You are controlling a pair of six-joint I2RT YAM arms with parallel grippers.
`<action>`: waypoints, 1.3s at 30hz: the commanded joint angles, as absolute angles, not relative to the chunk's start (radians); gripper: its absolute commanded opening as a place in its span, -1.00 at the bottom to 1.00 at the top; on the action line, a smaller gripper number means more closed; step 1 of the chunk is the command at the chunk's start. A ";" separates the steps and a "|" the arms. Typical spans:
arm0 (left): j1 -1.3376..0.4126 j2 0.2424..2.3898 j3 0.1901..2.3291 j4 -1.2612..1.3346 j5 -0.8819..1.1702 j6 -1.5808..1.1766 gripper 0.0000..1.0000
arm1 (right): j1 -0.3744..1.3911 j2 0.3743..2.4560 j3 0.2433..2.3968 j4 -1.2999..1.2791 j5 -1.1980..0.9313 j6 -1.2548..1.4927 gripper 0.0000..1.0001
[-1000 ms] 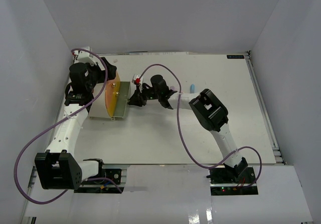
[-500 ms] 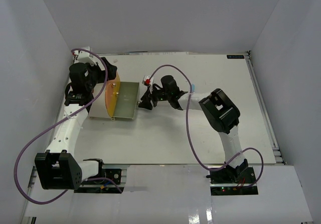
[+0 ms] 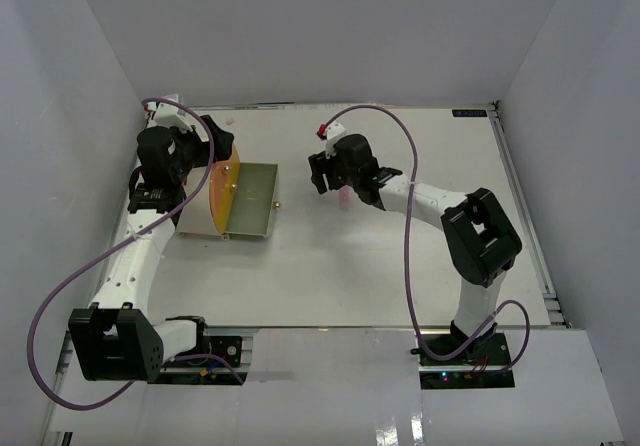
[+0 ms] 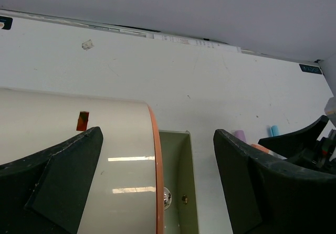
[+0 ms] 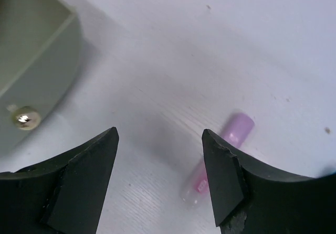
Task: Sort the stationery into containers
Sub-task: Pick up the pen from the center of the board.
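Note:
A cream drum (image 3: pixel 222 194) with an orange round face lies at the left. One drawer (image 3: pixel 251 198) stands pulled out of it, olive inside, with a brass knob (image 3: pixel 277 204). My left gripper (image 3: pixel 203 166) is open and held above the drum (image 4: pixel 79 155). My right gripper (image 3: pixel 322 178) is open and empty, right of the drawer. A pink marker (image 3: pixel 345 196) lies on the table by it, and in the right wrist view the marker (image 5: pixel 227 147) lies partly under the right finger. The knob (image 5: pixel 26 117) shows at the left there.
In the left wrist view a lilac marker (image 4: pixel 240 135), a light blue one (image 4: pixel 274 130) and an orange one (image 4: pixel 260 148) lie right of the drawer. White walls enclose the table (image 3: pixel 400 266) on three sides.
The drawer slid out to the right with my right gripper at its knob. That gripper then let go and moved right and back, over the pink marker. The left arm stayed put.

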State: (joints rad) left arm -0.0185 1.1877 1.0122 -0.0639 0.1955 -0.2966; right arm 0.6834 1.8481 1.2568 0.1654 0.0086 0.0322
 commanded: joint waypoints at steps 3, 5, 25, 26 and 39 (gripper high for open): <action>-0.012 1.173 0.983 -0.172 0.209 -0.308 0.96 | 0.677 1.939 1.356 -0.095 0.258 0.199 0.42; -0.012 1.173 0.982 -0.170 0.207 -0.307 0.96 | 0.675 1.972 1.382 -0.130 0.278 0.230 0.41; -0.011 1.175 0.982 -0.169 0.215 -0.310 0.96 | 0.666 1.979 1.321 -0.083 0.316 0.348 -0.71; -0.011 1.175 0.982 -0.170 0.216 -0.310 0.96 | 0.670 1.965 1.313 -0.075 0.310 0.353 -0.78; -0.008 1.177 0.977 -0.167 0.215 -0.318 0.96 | 0.868 1.775 1.308 0.124 0.195 0.489 -0.77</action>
